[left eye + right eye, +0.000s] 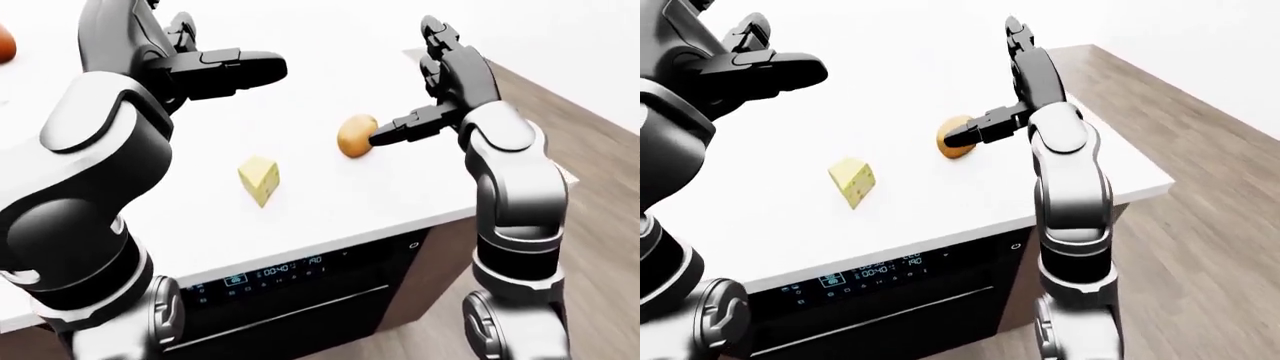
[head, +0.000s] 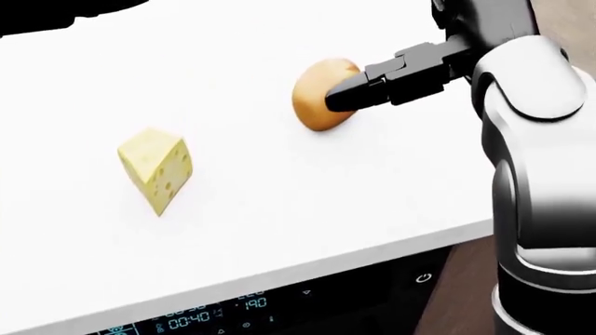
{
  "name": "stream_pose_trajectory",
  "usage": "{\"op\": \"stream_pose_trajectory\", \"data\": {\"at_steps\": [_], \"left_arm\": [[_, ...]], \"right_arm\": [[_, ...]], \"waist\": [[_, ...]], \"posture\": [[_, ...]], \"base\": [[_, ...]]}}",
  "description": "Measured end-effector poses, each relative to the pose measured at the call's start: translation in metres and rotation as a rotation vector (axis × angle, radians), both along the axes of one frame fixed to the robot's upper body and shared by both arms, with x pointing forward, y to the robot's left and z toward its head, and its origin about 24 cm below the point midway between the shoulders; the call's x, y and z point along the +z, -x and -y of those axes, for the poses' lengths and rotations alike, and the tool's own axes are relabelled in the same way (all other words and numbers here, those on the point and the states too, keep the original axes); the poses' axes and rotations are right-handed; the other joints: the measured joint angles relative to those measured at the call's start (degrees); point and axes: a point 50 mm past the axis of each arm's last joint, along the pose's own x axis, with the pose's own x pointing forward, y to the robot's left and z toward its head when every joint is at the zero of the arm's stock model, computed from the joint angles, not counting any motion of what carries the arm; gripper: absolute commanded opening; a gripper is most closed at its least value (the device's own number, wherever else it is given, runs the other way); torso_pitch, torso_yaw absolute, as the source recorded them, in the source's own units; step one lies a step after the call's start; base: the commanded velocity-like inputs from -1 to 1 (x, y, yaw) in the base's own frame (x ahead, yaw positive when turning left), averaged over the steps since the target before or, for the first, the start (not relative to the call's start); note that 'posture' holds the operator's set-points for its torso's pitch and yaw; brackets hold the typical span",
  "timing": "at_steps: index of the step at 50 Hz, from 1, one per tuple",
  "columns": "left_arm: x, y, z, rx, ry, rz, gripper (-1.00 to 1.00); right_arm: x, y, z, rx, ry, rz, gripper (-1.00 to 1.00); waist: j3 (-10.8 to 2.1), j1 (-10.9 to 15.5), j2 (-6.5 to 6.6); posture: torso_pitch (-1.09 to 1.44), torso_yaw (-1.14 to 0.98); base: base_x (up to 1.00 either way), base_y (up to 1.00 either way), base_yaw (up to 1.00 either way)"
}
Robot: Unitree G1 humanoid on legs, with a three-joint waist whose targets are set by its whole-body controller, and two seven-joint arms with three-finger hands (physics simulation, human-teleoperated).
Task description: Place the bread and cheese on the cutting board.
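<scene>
A round golden bread roll (image 2: pixel 315 98) lies on the white counter (image 2: pixel 279 195), in the upper middle of the head view. A yellow cheese wedge with holes (image 2: pixel 156 167) stands to its left, apart from it. My right hand (image 2: pixel 337 99) reaches in from the right with its dark fingers (image 2: pixel 372 85) stretched out. Their tips press against the roll's right side, and the hand is open. My left hand (image 1: pixel 235 66) hovers high over the counter at the left, open and empty. No cutting board shows in any view.
An oven with a lit display (image 1: pixel 275 270) sits under the counter's near edge. The counter ends at the right, beyond my right arm, over wooden floor (image 1: pixel 1200 187). Something small and reddish (image 1: pixel 4 43) lies at the far left edge of the left-eye view.
</scene>
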Motion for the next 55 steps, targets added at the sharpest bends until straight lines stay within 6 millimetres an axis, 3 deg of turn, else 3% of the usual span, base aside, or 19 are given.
{"op": "stream_pose_trajectory", "data": {"at_steps": [12,33,46,55], "left_arm": [[0.000,-0.001,0.000,0.003,-0.001,-0.001,1.00],[0.002,0.000,-0.002,0.004,0.000,0.003,1.00],[0.002,0.000,-0.002,0.008,0.000,0.002,1.00],[0.002,-0.001,-0.003,0.012,0.002,0.001,1.00]], "right_arm": [[-0.034,-0.027,0.001,0.011,0.006,-0.118,1.00],[-0.031,-0.056,-0.017,0.111,0.117,-0.180,1.00],[-0.011,-0.068,-0.022,0.168,0.234,-0.236,1.00],[-0.027,-0.074,-0.026,0.240,0.220,-0.298,1.00]], "waist": [[0.24,-0.21,0.22],[0.23,-0.13,0.38],[0.15,-0.22,0.59],[0.17,-0.22,0.74]], "posture": [[0.00,0.00],[0.00,0.00],[0.00,0.00],[0.00,0.00]], "base": [[0.00,0.00,0.00],[0.00,0.00,0.00],[0.00,0.00,0.00],[0.00,0.00,0.00]]}}
